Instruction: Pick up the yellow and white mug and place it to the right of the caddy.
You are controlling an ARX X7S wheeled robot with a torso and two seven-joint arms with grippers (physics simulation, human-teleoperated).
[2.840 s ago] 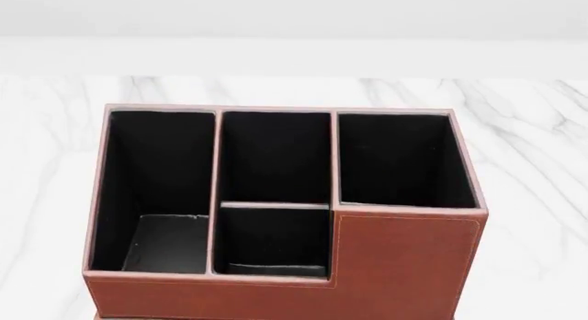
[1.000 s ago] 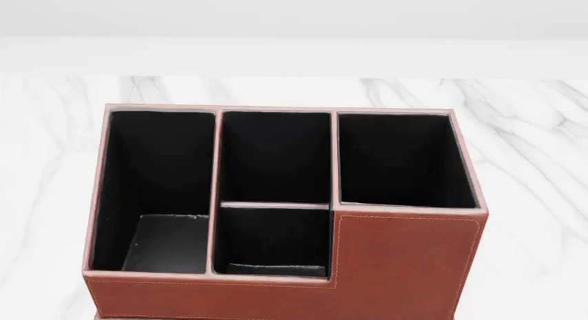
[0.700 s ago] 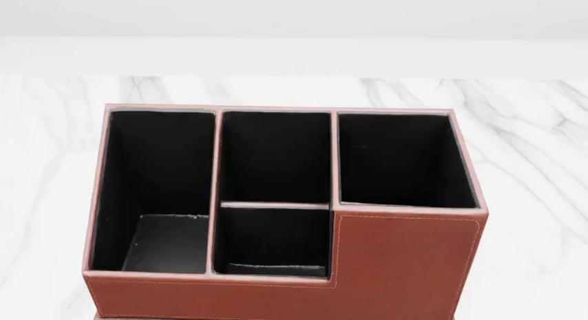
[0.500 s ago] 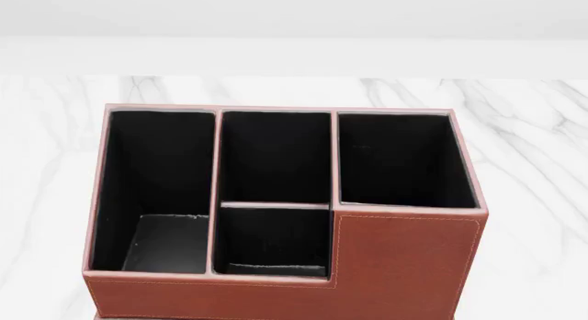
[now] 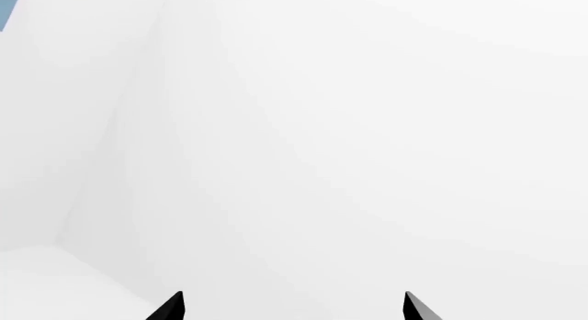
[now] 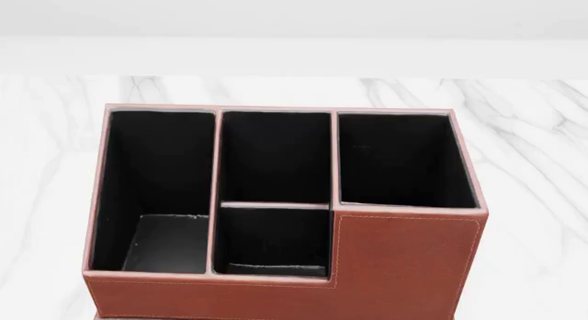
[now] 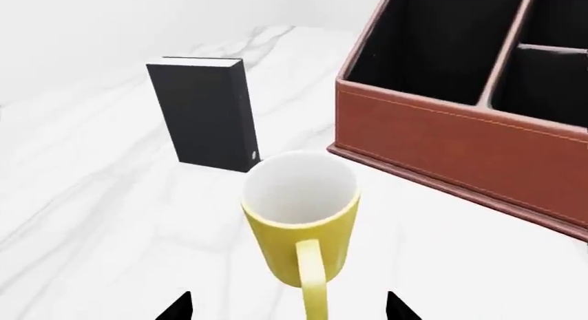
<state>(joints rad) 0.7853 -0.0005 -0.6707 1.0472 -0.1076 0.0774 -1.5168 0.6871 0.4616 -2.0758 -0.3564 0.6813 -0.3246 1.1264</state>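
1. One small mug is the thing to move: the yellow and white mug (image 7: 301, 220). It stands upright on the white marble desk (image 7: 101, 217), straight ahead of the right pincer (image 7: 288, 307) and close to it. Its loop handle points back at the pincer.
2. My guess is that it is hard, smooth and light. It could slip if squeezed weakly, and it could tip if bumped.
3. Two good places to hold it are the round sides or across the rim. The thin handle sits between the two tips, so the pincer could go past it or come down from above.
4. The right pincer is open, with both tips spread wide and nothing between them yet.
5. The caddy (image 7: 478, 137) stands past the mug and off to one side, not touching it. A black book (image 7: 204, 113) stands upright past the mug on the other side.
6. The left pincer (image 5: 292, 307) is open too, holds nothing and faces only plain white.
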